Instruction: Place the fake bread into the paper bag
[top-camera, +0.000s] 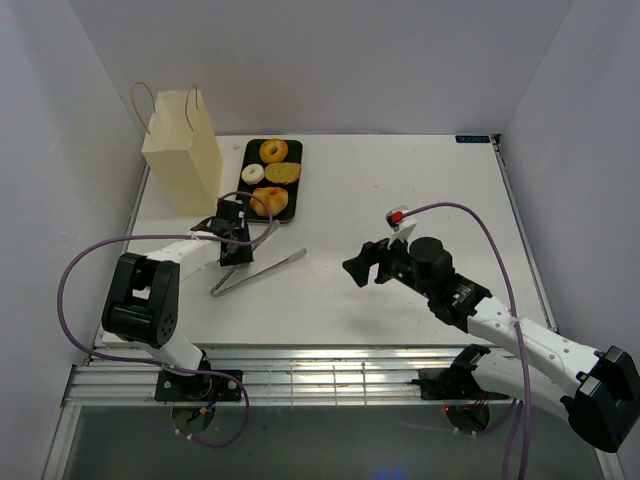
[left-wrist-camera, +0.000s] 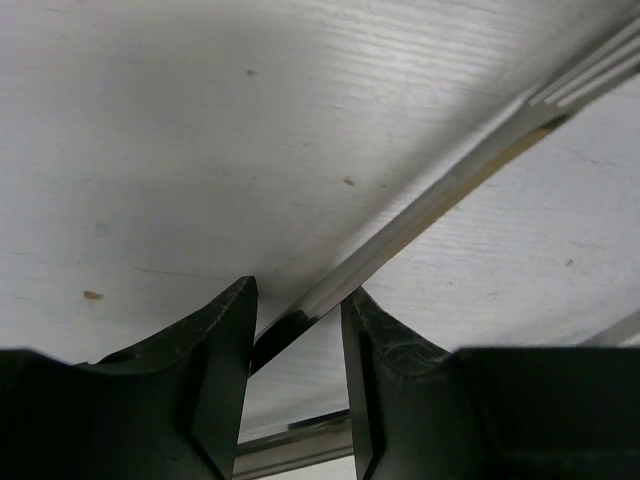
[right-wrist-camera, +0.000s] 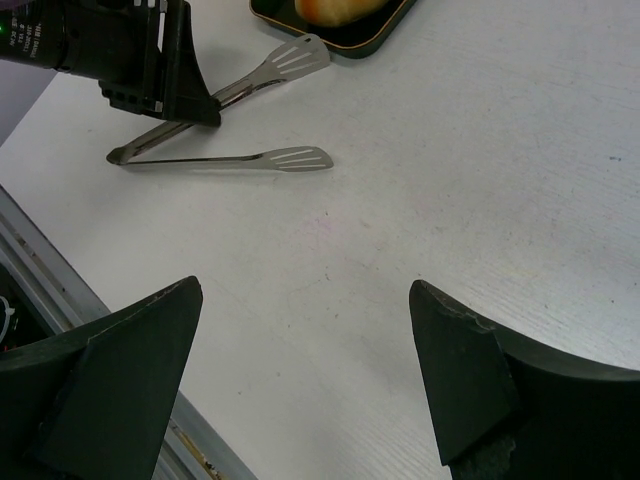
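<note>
The bread lies on a black tray (top-camera: 297, 146): a glossy orange ring (top-camera: 264, 152) at the far end, then a white ring (top-camera: 246, 174) beside a flat tan piece (top-camera: 283, 172), and a golden segmented bun (top-camera: 270, 200) nearest the arms. The row follows the tray's long axis, near to far. Just left of the tray a stiff cream paper bag (top-camera: 185, 150) stands upright with its mouth up.

Slotted steel tongs (top-camera: 262, 268) lie on the white wood-grain table (right-wrist-camera: 450, 200) near the tray's near end. The left gripper (left-wrist-camera: 298, 290) straddles one tong arm, its jaws narrow. Whether it pinches the arm, I cannot tell. The right gripper (right-wrist-camera: 305, 288), well right of the tray, is spread and holds nothing.
</note>
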